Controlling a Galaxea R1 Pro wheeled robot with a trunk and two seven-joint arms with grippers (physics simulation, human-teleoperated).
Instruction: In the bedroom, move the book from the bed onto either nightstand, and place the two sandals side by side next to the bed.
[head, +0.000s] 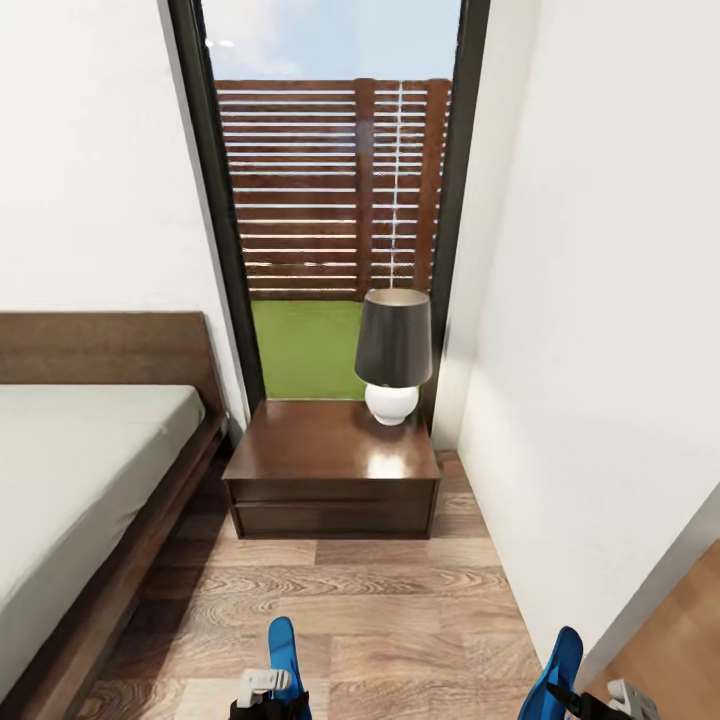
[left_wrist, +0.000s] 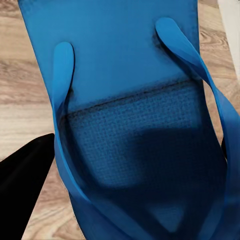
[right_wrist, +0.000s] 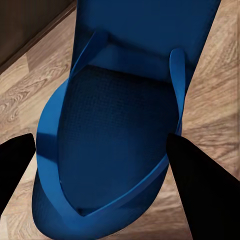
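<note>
You face a narrow strip of wood-plank floor (head: 400, 600) hemmed by the bed (head: 90, 470) on your left and a white wall (head: 600, 350) on your right, with the nightstand (head: 332, 465) closing the far end under a tall dark-framed window (head: 335, 200). The nightstand's left edge sits just beside the bed frame's corner, and its right edge is near the wall. A lamp (head: 393, 355) with a dark shade stands at the nightstand's back right corner; the rest of its glossy top is bare. The floor between you and the nightstand is open. At the bottom of the head view your left claw (head: 262, 695) holds the left sandal (head: 285, 650) upright, heel end pointing up, above the floor. Your right claw (head: 590, 700) holds the right sandal (head: 560, 665) near the wall, tilted. In the left wrist view the left sandal (left_wrist: 130, 100) lies between the dark fingers (left_wrist: 22, 170), straps toward the camera, clamped. In the right wrist view the right sandal (right_wrist: 130, 125) sits between both fingers (right_wrist: 200, 185), which press its edges.
</note>
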